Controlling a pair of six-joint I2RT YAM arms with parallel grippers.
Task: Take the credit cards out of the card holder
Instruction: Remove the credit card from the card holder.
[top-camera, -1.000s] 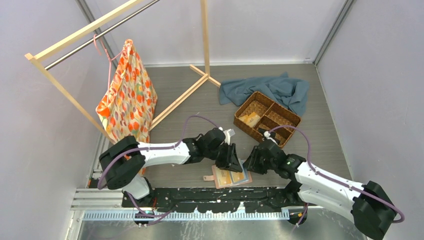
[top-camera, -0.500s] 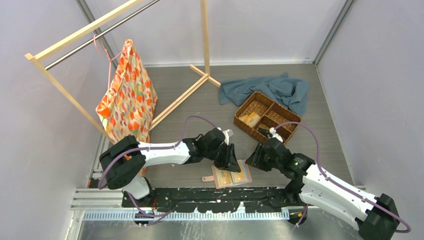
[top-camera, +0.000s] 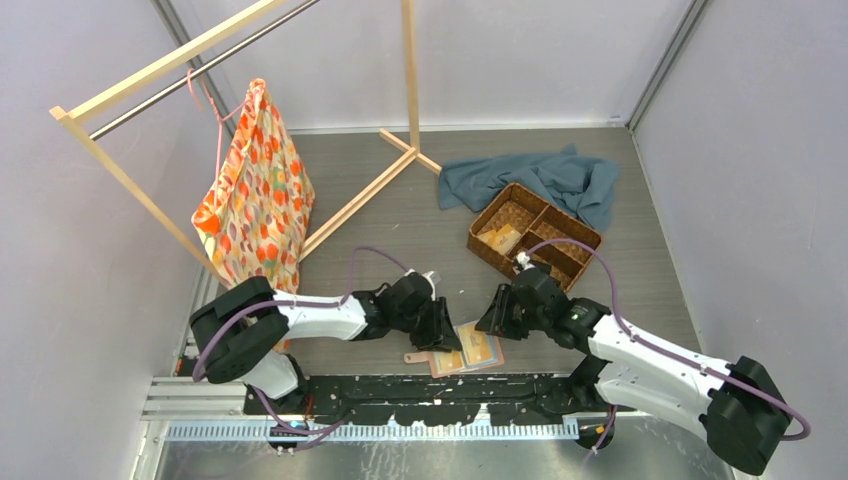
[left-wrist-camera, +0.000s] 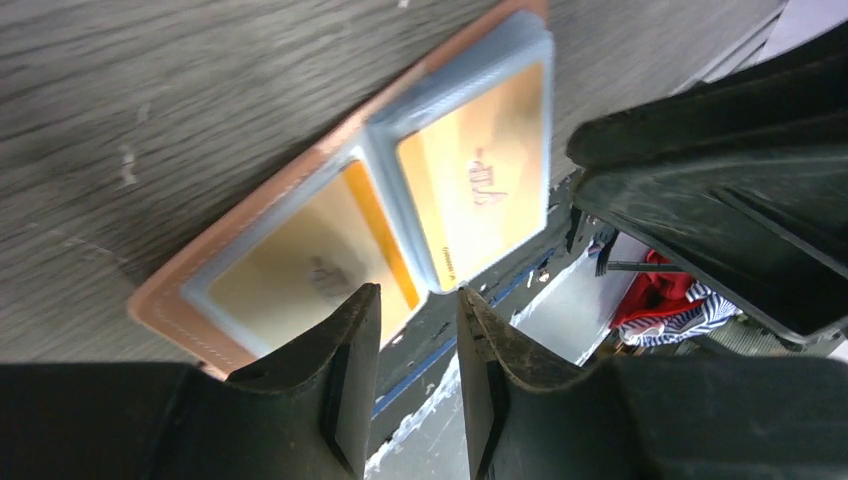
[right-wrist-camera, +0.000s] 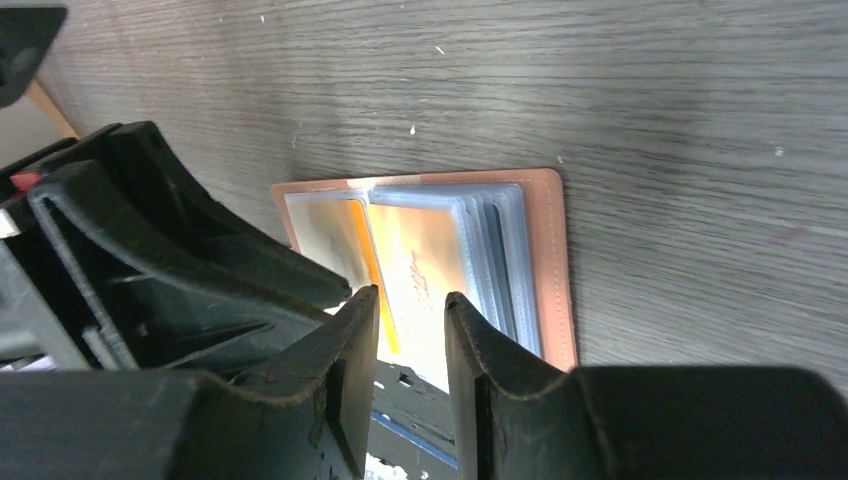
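Observation:
The salmon-pink card holder (top-camera: 468, 349) lies open at the table's near edge, its clear sleeves showing tan-gold credit cards (left-wrist-camera: 478, 180). My left gripper (top-camera: 441, 337) hovers at its left half, jaws a little apart and empty; in the left wrist view (left-wrist-camera: 418, 300) the fingertips sit over the holder's (left-wrist-camera: 160, 290) near edge. My right gripper (top-camera: 496, 322) hovers at its right half, jaws a little apart and empty; in the right wrist view (right-wrist-camera: 410, 300) the tips sit over a tan-gold card (right-wrist-camera: 420, 265) in the holder (right-wrist-camera: 552, 260).
A brown woven three-compartment basket (top-camera: 562, 224) stands behind the right arm, with a tan-gold card (top-camera: 500, 238) in its left compartment. A blue cloth (top-camera: 545, 177) lies behind it. A wooden rack (top-camera: 360, 195) with a patterned bag (top-camera: 255, 195) stands at the back left.
My left gripper has moved nearer and left, down over the holder's left half. My right gripper has risen slightly at the holder's right half. The holder has stayed in place.

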